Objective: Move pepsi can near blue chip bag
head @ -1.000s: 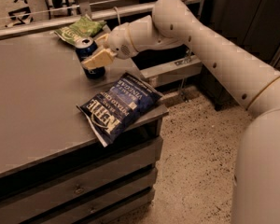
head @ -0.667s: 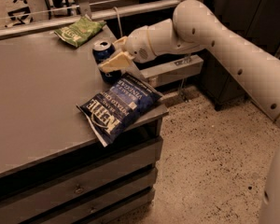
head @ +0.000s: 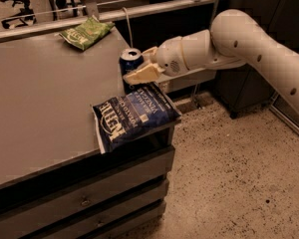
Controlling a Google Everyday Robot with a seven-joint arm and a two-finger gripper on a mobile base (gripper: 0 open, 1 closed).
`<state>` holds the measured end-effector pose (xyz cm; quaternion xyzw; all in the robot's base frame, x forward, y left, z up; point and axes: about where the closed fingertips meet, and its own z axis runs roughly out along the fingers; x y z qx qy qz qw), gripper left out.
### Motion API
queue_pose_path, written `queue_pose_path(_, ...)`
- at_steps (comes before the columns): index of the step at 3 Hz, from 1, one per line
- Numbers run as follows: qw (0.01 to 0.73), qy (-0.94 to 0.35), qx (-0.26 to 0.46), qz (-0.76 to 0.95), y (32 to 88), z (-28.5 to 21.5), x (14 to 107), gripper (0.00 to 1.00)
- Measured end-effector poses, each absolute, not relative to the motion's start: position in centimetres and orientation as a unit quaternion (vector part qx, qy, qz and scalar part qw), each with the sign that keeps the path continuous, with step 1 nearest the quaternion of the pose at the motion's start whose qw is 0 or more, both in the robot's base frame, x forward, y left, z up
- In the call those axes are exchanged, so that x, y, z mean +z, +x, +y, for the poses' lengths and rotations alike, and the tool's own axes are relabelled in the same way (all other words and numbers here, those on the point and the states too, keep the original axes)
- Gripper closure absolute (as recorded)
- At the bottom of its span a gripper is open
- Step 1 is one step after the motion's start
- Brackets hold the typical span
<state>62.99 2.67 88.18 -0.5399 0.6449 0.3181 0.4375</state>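
The pepsi can (head: 129, 62), dark blue with a silver top, is upright at the right edge of the grey table (head: 40, 98), just behind the blue chip bag (head: 134, 116). The navy Kettle bag lies flat at the table's front right corner and overhangs the edge a little. My gripper (head: 137, 66) reaches in from the right, and its beige fingers (head: 142, 74) are opening at the can's right side. The can's base is hidden behind the bag and the lower finger, so I cannot tell whether it rests on the table.
A smaller green chip bag (head: 85, 32) lies at the table's far edge. A metal rail (head: 154, 6) runs behind the table. Drawers (head: 89, 198) sit under the tabletop. Speckled floor (head: 239, 173) lies to the right, below my arm (head: 249, 39).
My gripper has carried the pepsi can to the right and toward the front, from beside the green chip bag to just behind the blue chip bag.
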Motion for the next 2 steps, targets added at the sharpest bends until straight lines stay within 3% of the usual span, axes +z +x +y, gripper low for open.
queue_pose_path(2, 0.437, -0.524, 0.326, 0.654, 62.09, 1.28, 87.63, 0.36)
